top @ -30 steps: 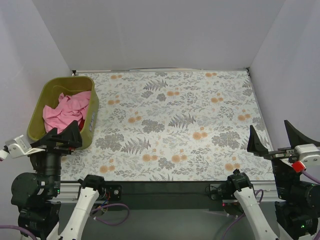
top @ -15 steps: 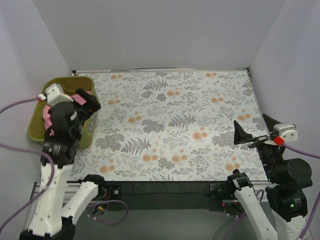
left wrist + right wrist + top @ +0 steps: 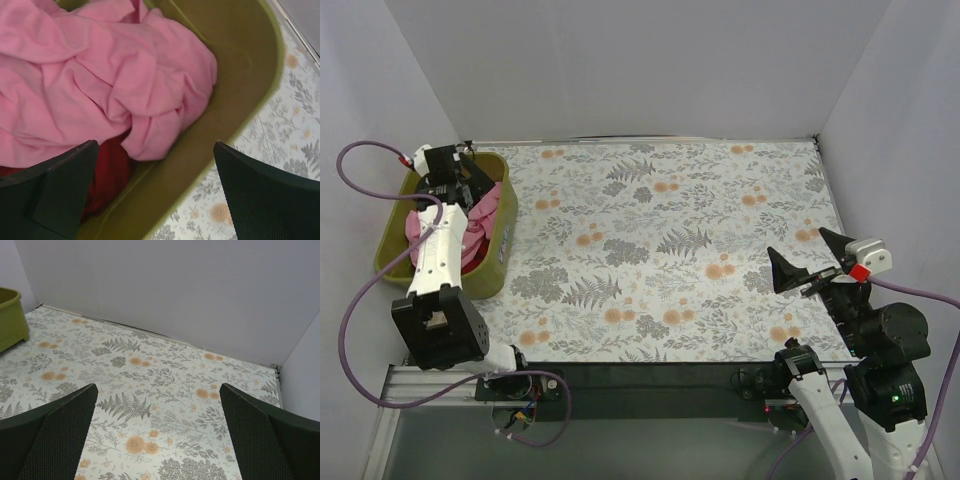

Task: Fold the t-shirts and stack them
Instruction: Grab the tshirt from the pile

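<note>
Olive plastic, top view: we see a smooth, round-cornered oblong tub [image 3: 502, 262] standing at the left edge of the tablecloth [image 3: 660, 250], toward the far corner.
Pink cotton, top view: the pink t-shirt [image 3: 486, 208] lies crumpled and unfolded inside the tub, partly hidden by the left arm [image 3: 432, 255].
Left gripper, top view: the left gripper [image 3: 468, 186] hangs over the tub's far end, pointing down at the cloth.
Right gripper, top view: the right gripper [image 3: 800, 250] sits above the right side of the tablecloth, with its black wedge-shaped jaws spread wide and empty.
Surface and room, top view: we find the tablecloth flat and pale, printed with grey ferns and orange blossoms. Plain matte whitish walls [image 3: 620, 70] close in three sides, and a purple cable [image 3: 348, 300] loops off the left arm.
Cloth, left wrist view: soft pink folds bunch in rumpled ridges. The deep red t-shirt [image 3: 107, 172] peeks out from beneath them, against the tub's curved inner wall.
Jaws, left wrist view: we see them black and finely textured. They stand far apart and grip nothing.
Jaws, right wrist view: they are dimpled, black and parted, with nothing between them.
Surface and room, right wrist view: the floral print runs to the back wall's seam, and a corner of the tub shows at the left edge.
</note>
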Motion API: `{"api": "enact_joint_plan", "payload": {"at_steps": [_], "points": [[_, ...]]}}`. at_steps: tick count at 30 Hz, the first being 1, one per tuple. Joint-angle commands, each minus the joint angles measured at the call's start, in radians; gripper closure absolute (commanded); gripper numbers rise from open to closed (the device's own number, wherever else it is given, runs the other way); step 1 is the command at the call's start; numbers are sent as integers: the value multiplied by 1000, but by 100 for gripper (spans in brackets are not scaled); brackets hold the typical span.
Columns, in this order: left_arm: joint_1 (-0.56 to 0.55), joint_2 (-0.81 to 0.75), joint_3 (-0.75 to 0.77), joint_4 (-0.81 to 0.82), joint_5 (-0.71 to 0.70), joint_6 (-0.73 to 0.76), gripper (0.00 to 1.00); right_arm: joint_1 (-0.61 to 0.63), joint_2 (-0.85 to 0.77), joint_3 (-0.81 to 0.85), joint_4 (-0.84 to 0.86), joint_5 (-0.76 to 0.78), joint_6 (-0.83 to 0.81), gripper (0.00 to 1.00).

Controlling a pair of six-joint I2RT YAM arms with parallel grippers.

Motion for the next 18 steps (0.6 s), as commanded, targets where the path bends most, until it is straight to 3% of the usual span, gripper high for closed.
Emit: {"api": "enact_joint_plan", "payload": {"at_steps": [1,6,13,16,17,18], "points": [[88,71,32,62,93,-1,8,6,0,-7,29,-12,1,2],[123,194,26,83,113,-25,10,7,-3,-33,28,1,-9,2],[150,295,3,147,90,-27,26,6,-2,-47,16,-15,-21,2],[150,326,9,157,97,-21,43,7,9,-47,14,-28,-21,2],[150,329,9,157,100,-11,59,6,11,-40,13,-34,-21,2],[150,326,9,164,105,-7,69,6,12,-38,10,-36,-22,2]]}}
